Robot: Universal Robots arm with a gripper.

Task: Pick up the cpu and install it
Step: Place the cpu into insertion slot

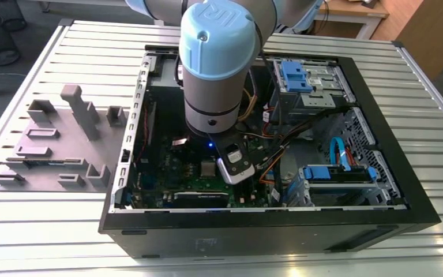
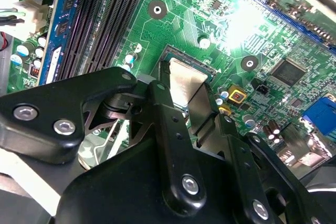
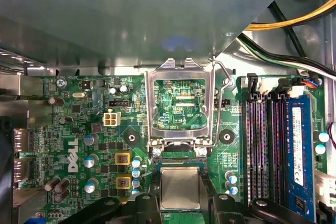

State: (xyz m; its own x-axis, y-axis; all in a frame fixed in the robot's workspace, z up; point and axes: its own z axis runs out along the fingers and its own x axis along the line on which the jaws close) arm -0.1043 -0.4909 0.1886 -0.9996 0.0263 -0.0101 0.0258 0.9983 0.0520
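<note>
The worry I have is the cpu (image 3: 180, 188) meeting the socket (image 3: 173, 160) tilted or slightly turned. It is held only by two thin opposite edges, so a small slip in the grip or a skewed descent could press it onto the socket contacts and bend them. From my screens I cannot tell whether it is already resting in the socket or hanging just above it, so I can't rule this out. Space is tight as well. Small capacitors (image 3: 135, 163) stand just beside the socket on the motherboard (image 3: 79, 124), and a finger drifting sideways could clip them. The hinged socket frame (image 3: 178, 103) stands swung open just beyond the socket and could be knocked. The jaws of the gripper (image 3: 180, 184) look closed on the cpu, one black finger on each side. In the second wrist view the metal top of the cpu (image 2: 185, 80) shows as a bright strip between them. In the exterior view the arm (image 1: 217, 63) stands nearly vertical, reaching straight down into the open computer case (image 1: 267, 231). Its wrist is low over the board, well clear of the grey fixture blocks (image 1: 60, 144) on the exterior view's left.
</note>
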